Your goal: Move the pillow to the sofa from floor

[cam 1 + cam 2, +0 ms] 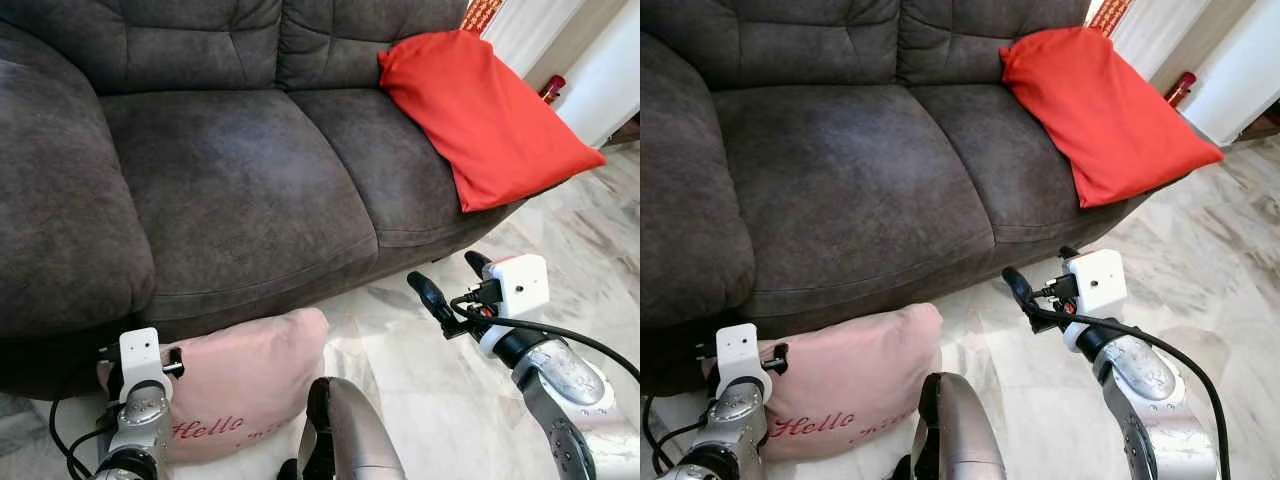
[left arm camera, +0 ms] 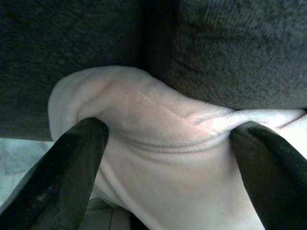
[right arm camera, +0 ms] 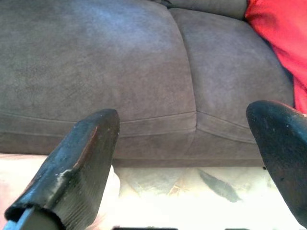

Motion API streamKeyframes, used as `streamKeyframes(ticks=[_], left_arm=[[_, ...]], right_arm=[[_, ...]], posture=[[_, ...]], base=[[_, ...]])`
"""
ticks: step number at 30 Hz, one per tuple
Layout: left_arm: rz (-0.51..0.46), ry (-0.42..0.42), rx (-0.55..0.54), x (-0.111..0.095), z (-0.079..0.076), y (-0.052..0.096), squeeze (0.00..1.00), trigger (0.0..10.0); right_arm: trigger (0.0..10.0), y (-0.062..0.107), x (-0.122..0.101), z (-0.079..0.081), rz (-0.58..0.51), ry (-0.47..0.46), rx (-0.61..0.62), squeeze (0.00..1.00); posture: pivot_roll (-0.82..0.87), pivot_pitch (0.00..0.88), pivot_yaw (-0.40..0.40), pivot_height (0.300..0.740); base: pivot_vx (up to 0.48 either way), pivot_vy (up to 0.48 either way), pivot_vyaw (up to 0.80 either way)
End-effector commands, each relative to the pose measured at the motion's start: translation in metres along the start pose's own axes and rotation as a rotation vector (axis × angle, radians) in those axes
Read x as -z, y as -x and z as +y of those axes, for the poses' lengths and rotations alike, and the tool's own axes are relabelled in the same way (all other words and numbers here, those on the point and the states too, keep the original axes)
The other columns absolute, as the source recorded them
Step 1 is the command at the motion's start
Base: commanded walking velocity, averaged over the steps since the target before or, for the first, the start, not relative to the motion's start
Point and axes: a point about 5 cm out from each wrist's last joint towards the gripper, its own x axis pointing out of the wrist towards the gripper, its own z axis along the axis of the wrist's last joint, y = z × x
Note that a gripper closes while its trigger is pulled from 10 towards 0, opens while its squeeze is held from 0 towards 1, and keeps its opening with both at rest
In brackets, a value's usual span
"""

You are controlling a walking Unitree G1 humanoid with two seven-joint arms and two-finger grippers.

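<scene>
A pink pillow (image 1: 250, 370) with "Hello" stitched in red stands on the pale floor, leaning against the front of the dark grey sofa (image 1: 240, 170). My left gripper (image 2: 168, 132) is at the pillow's upper left corner, low against the sofa base. It is open, its two black fingers (image 2: 81, 153) spread wide and pressing into the soft pink fabric (image 2: 158, 143) bunched between them. My right gripper (image 1: 445, 270) hangs open in the air over the floor, to the right of the pillow and just in front of the sofa's front edge, holding nothing.
A large red cushion (image 1: 480, 110) lies on the sofa's right end, overhanging the seat. The left and middle seat cushions are bare. Marble floor (image 1: 440, 390) spreads to the right. A white wall or door (image 1: 610, 70) and a small red object (image 1: 552, 88) stand at the back right.
</scene>
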Motion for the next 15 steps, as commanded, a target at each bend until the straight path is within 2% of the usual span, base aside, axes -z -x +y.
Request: streamKeyframes(ticks=[1, 9, 10, 15], left_arm=[[-0.079, 0.026, -0.084, -0.018, 0.011, -0.004, 1.00, 10.0], [-0.061, 0.029, -0.108, -0.014, 0.020, -0.001, 1.00, 10.0], [-0.053, 0.036, -0.111, -0.014, 0.021, -0.001, 0.00, 10.0], [-0.014, 0.076, -0.121, -0.011, 0.025, -0.001, 0.00, 10.0]], right_arm=[[10.0, 0.002, -0.001, -0.004, 0.005, 0.016, 0.020, 0.00], [10.0, -0.001, -0.002, 0.000, 0.002, 0.008, 0.016, 0.00], [10.0, 0.000, -0.001, -0.001, 0.003, 0.010, 0.017, 0.00], [10.0, 0.001, -0.001, -0.002, 0.006, 0.013, 0.024, 0.00]], posture=[[-0.01, 0.177, -0.338, 0.535], [-0.01, 0.176, -0.328, 0.535], [-0.01, 0.176, -0.327, 0.535], [-0.01, 0.178, -0.324, 0.535]], base=[[0.000, 0.000, 0.00], [0.000, 0.000, 0.00], [0.000, 0.000, 0.00], [0.000, 0.000, 0.00]])
